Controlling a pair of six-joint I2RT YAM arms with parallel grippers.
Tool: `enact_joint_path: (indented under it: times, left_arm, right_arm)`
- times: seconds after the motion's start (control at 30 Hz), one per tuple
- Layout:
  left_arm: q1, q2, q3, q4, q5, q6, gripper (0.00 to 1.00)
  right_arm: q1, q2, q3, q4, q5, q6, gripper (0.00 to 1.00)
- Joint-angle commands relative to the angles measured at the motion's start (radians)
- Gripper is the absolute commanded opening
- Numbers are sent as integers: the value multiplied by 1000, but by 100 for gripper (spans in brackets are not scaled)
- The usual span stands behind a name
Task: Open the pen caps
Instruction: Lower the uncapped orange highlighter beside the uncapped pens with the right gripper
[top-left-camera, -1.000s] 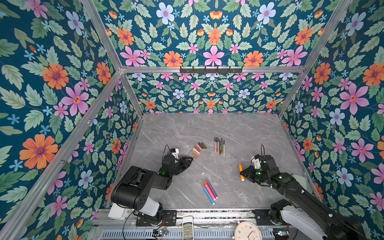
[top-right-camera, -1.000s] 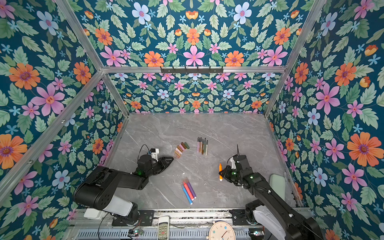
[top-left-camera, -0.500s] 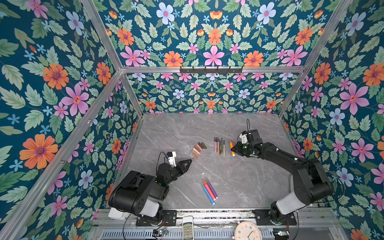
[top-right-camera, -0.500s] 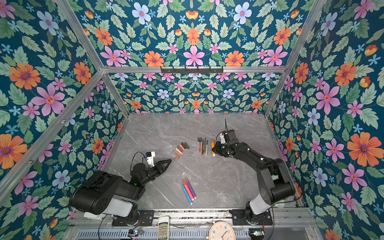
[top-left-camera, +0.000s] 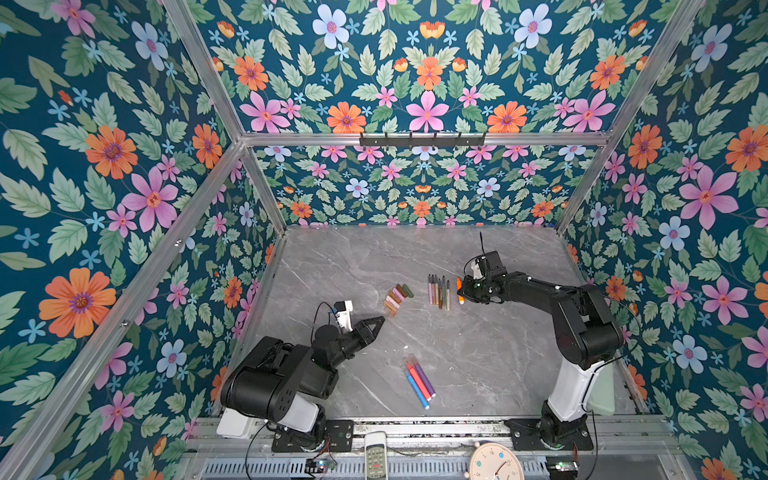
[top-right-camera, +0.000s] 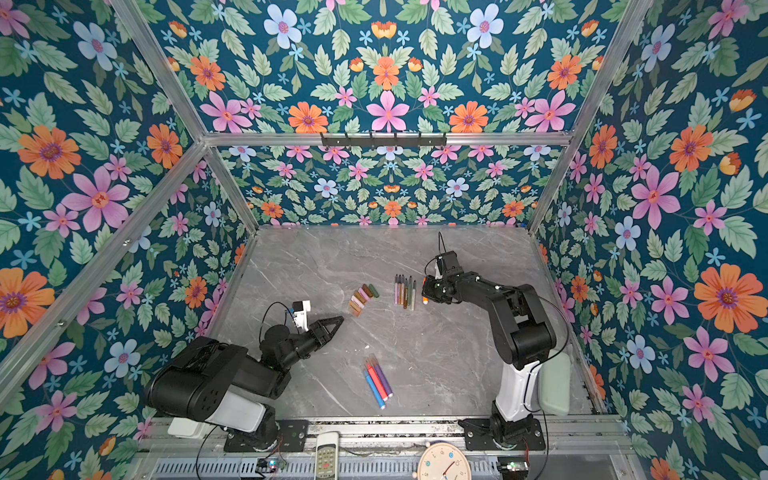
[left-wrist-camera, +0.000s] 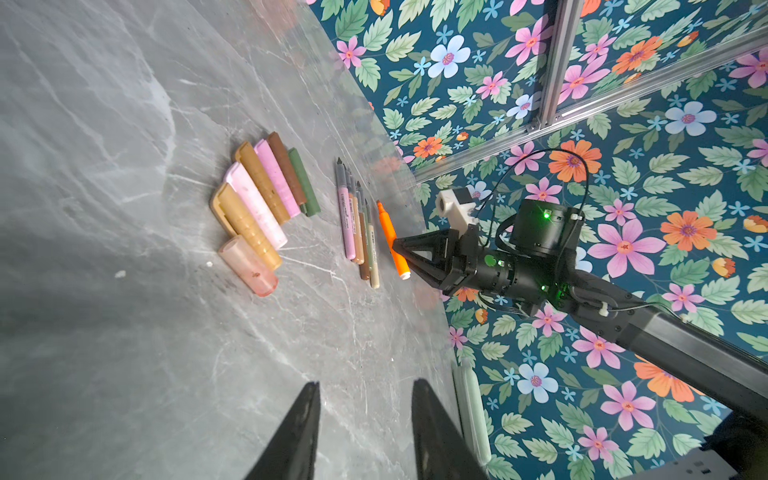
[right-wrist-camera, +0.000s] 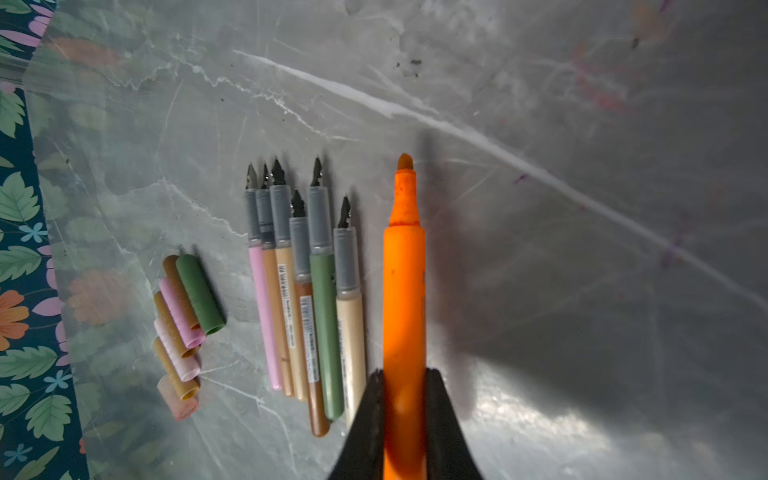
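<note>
The walls (top-left-camera: 104, 187) are dark blue with pink, orange and pale blue flowers and green leaves. Silver bars (top-left-camera: 203, 68) run along the corners. A black rack of hooks (top-left-camera: 422, 140) hangs on the back wall. The floor (top-left-camera: 478, 353) is gray with thin white lines. A round clock (top-left-camera: 495, 463) and a remote (top-left-camera: 376, 457) lie in front.

Teal floral walls (top-left-camera: 124, 166), grey marbled table (top-left-camera: 374, 257), orange pen (right-wrist-camera: 403, 291), green cap (right-wrist-camera: 200, 293), pink cap (left-wrist-camera: 276, 178).
</note>
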Motion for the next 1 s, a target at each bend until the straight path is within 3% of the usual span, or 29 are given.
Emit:
enact_joint_path:
  times: [0.0, 0.2, 0.33, 0.43, 0.6, 0.97]
  left_arm:
    - [11, 21, -8, 85, 26, -16, 40]
    - [42, 124, -13, 231, 66, -76, 40]
    - [76, 207, -15, 313, 107, -126, 39]
    - [79, 187, -21, 312, 105, -115, 40]
    - [79, 173, -29, 312, 97, -106, 40]
    - [79, 180, -26, 312, 98, -111, 40]
  right_arm:
    - [2, 8, -8, 29, 14, 20, 0]
    - [2, 23, -36, 60, 8, 23, 0]
    - [2, 33, -43, 78, -2, 31, 20]
    - [4, 36, -44, 85, -8, 37, 25]
    - [5, 34, -40, 85, -20, 38, 46]
    - [10, 53, -24, 85, -70, 39, 50]
